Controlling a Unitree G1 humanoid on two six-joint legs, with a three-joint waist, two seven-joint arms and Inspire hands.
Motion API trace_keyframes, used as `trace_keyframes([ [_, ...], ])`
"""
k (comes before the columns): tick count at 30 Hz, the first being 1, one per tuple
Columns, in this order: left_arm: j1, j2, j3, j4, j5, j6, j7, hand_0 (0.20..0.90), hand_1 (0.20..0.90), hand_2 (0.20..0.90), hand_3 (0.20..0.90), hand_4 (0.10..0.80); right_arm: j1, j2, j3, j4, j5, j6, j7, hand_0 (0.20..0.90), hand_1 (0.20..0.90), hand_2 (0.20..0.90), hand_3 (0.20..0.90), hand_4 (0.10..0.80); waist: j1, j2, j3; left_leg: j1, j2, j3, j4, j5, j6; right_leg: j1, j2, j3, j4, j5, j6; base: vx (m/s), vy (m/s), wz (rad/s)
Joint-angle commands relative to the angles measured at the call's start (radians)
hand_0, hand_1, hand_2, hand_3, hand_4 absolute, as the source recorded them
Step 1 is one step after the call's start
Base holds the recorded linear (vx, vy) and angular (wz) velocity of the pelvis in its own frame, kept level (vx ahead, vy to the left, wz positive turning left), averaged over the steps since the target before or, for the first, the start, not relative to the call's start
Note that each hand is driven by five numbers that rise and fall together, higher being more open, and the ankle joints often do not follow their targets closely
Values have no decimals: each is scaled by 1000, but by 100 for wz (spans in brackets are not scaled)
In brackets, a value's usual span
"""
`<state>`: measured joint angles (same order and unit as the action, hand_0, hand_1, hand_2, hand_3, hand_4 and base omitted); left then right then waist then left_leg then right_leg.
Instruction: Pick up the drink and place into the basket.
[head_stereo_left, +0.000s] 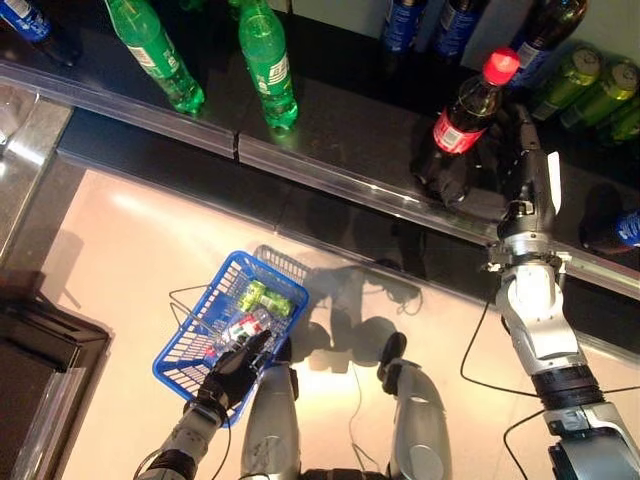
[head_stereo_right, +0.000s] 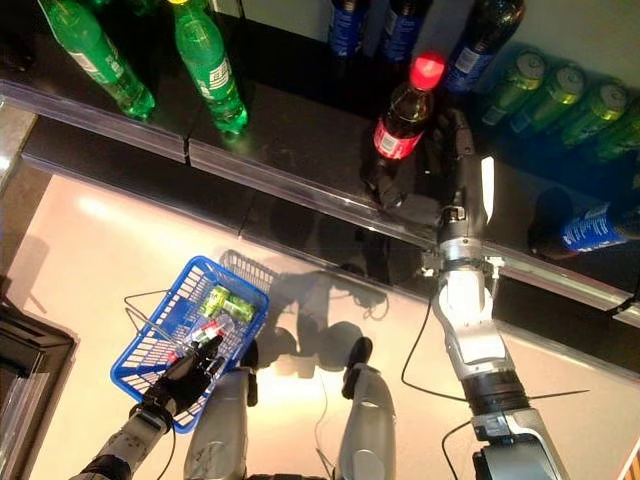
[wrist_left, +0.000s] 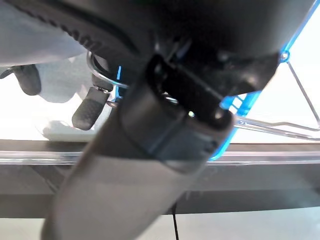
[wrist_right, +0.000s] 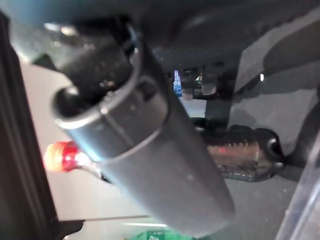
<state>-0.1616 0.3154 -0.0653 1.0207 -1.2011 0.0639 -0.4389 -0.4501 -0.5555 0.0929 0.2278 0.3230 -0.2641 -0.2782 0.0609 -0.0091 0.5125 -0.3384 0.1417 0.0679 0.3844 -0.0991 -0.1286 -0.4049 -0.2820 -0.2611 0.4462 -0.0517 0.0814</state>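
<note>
A cola bottle (head_stereo_left: 462, 120) with a red cap and red label stands on the dark shelf (head_stereo_left: 340, 130). My right hand (head_stereo_left: 525, 150) is just right of it, fingers straight alongside, not closed round it. The right wrist view shows the bottle (wrist_right: 240, 155) lying past the thumb. My left hand (head_stereo_left: 235, 370) is curled on the wire handle of a blue basket (head_stereo_left: 190, 320) hanging low at the left. Inside the basket lie green cans (head_stereo_left: 265, 297) and a red-and-white drink (head_stereo_left: 242, 328). The basket's blue rim (wrist_left: 250, 100) shows in the left wrist view.
Two green bottles (head_stereo_left: 268, 65) stand at the shelf's left, dark-blue bottles (head_stereo_left: 405, 20) at the back, green cans (head_stereo_left: 600, 85) and a blue bottle (head_stereo_left: 625, 228) to the right. A clear rail (head_stereo_left: 350, 175) runs along the shelf front. A dark cabinet (head_stereo_left: 40, 370) sits lower left.
</note>
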Motion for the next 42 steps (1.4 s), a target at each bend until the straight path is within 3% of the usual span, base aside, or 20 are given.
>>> trace_keyframes([
  [1, 67, -17, -54, -118, 5, 25, -105, 300, 300, 300, 200, 100, -116, -106, -105, -29, 79, -58, -17, 900, 900, 900, 900, 800, 22, 18, -65, -12, -8, 13, -2, 59, 73, 51, -22, 5, -27, 30, 33, 33, -3, 2],
  [14, 52, 5, -91, -124, 23, 52, -104, 300, 300, 300, 200, 100, -290, -181, -52, 118, 106, 26, -14, 900, 900, 900, 900, 800, 50, 30, -59, -9, -29, -2, -2, 56, 83, 53, -31, -3, -26, 34, 33, 25, -5, 3],
  [42, 36, 3, -137, -137, 20, 60, -102, 300, 300, 300, 200, 100, -480, -181, 77, 205, 137, 120, 80, 900, 900, 900, 900, 800, 69, 52, -47, 17, -57, -7, -30, 60, 92, 60, -37, -15, -29, 35, 25, -2, 5, 2],
])
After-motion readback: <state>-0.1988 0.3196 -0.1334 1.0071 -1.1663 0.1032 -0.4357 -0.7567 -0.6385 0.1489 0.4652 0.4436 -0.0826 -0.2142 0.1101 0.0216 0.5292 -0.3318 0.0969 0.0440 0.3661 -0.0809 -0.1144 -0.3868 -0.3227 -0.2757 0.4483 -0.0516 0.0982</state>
